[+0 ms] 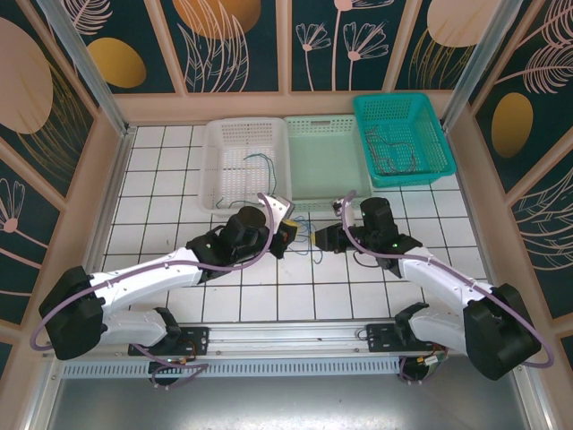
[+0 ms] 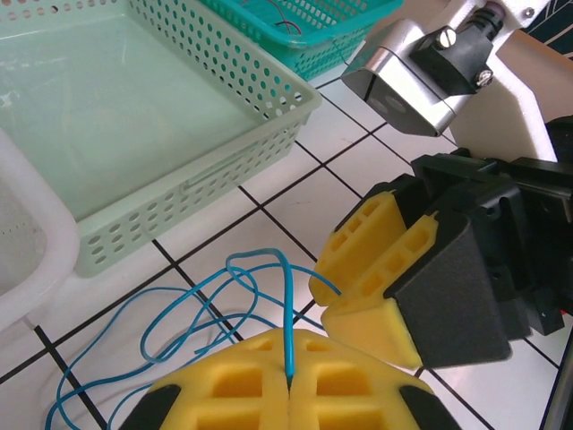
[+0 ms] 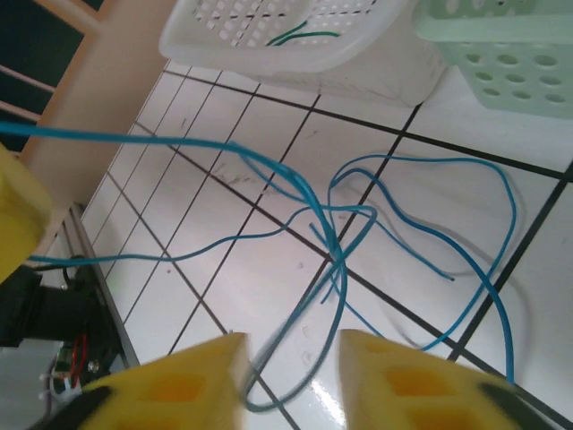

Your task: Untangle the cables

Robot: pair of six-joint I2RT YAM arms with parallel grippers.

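**Separating the blue cable's loops**

The left gripper (image 2: 288, 383) is clenched on the blue cable (image 2: 192, 309), which lies looped on the tiles just before the pale green basket (image 2: 224, 170). The right gripper (image 3: 291, 349) straddles a blurred strand, and I cannot tell whether it grips. The next move probably calls for a firm pinch and a gentle draw apart.

Top view: bright, even light from overhead, short soft shadows under both arms on the white tiled desk (image 1: 295, 296). Sharp all over, walls lean outward toward the frame edges. Left wrist: crisp, mild sheen on tiles by the pale green basket (image 2: 179, 170). Right wrist: blue cable (image 3: 421, 224) smeared just above the right gripper (image 3: 291, 376), whose near yellow parts are soft; glossy tile reflections beside it.
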